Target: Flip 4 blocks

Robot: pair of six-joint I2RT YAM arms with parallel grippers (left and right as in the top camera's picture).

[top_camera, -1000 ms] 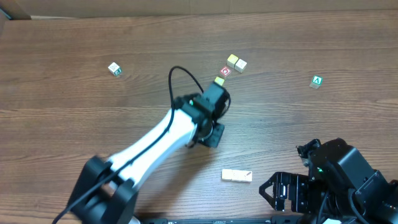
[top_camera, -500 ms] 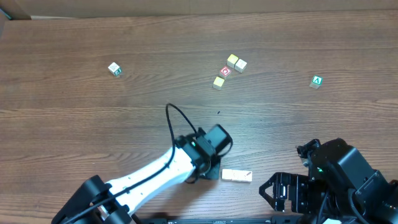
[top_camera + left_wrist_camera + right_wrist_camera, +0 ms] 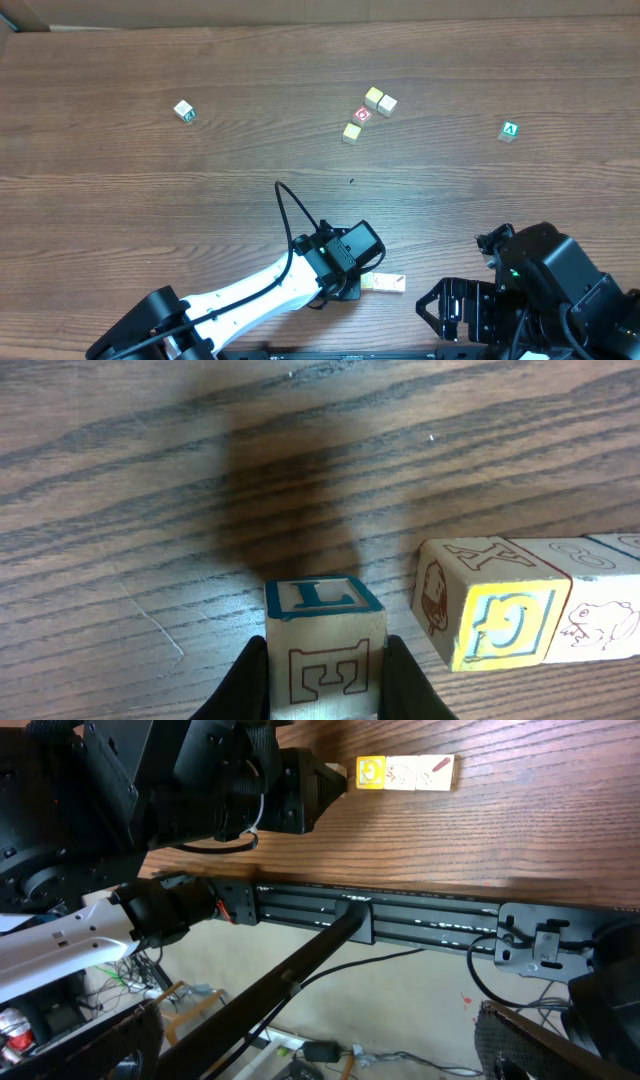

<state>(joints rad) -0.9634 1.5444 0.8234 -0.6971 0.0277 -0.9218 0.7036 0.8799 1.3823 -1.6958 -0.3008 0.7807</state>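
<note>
A lone white cube with a green mark is seen in the far left part of the bench, well apart from everything else. The left arm is extended from the near left corner toward the middle of the near edge. The left claw is clamped on one block, and its two fingers are pressed against the block's left and right sides. A blue "L" is shown on the far side of this block and a brown "E" on the face turned toward the wrist camera. Whether the block is resting on the bench or raised off it cannot be told.

Just beside it on the right, across a narrow gap, a row of three blocks is laid along the near edge, each touching the next. The row is begun at its left end by the yellow-faced block. A red-orange stroke is carried by the block at the right end.

Toward the far edge, slightly right of centre, a cluster of four cubes is grouped close together. It is made up of the red-circle cube, two yellow ones and a cream one. The green "A" cube is placed alone toward the right edge. The right arm is folded at the near right corner. The right claw is held with its jaws apart, and nothing is seen between them.
</note>
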